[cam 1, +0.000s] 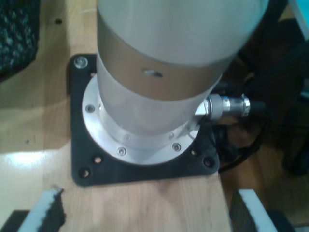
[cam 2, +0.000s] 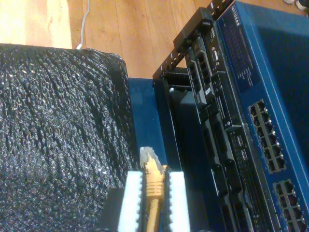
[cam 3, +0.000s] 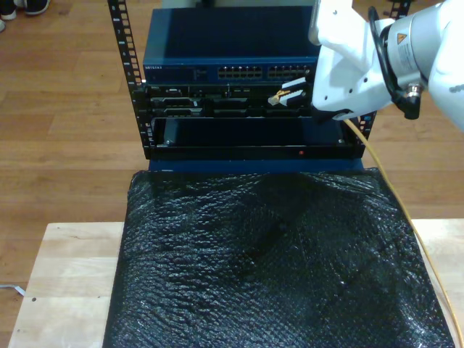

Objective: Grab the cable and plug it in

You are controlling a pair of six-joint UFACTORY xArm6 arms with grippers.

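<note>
Exterior view: my second gripper (cam 3: 288, 94) is clamped on the cable (cam 3: 395, 190) in front of the black rack (cam 3: 246, 134), at the exterior view's upper right. The clear plug (cam 3: 275, 99) juts from the pads toward the rack face, just below the blue switch (cam 3: 232, 51) and its row of ports; whether the plug touches the rack I cannot tell. Behind the gripper the yellow-orange cable runs down along the exterior view's right edge of the black mat (cam 3: 279, 261) covering the wooden table (cam 3: 61, 279).

Second wrist view: the white pads (cam 2: 176, 198) close on the cable (cam 2: 154, 181), its plug tip (cam 2: 147, 155) protruding.

First wrist view: my first gripper (cam 1: 147, 210) stands with its pads apart and holds nothing, facing an arm base (cam 1: 159, 92) bolted to a black plate (cam 1: 145, 169) on the table.
</note>
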